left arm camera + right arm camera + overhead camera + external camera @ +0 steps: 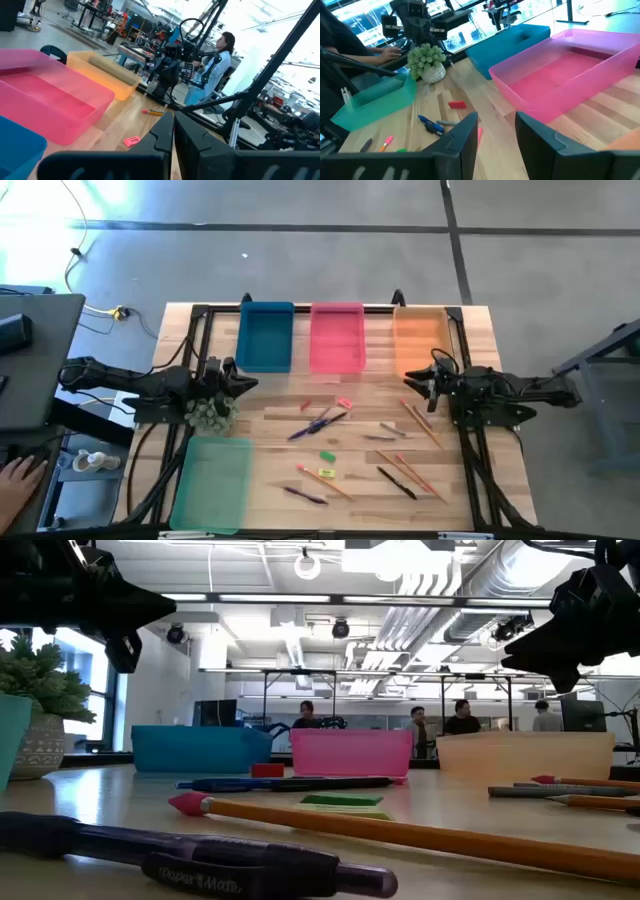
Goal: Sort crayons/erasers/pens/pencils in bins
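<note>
A dark Paper Mate pen (pixel 190 865) lies nearest; left fingers (pixel 172 131) pressed shut, right fingers (pixel 470 131) parted, both empty.

Robotics lab: exposed ceiling ducts (pixel 430 585), other robot rigs (pixel 172 55), concrete floor (pixel 320 260).

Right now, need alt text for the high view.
Wooden table strewn with pens, pencils and erasers; blue bin, pink bin and orange bin line the far edge, mint bin near left. Left gripper and right gripper hover empty.

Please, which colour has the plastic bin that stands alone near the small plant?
Light mint green: the shallow plastic bin, best seen in the high view.
</note>
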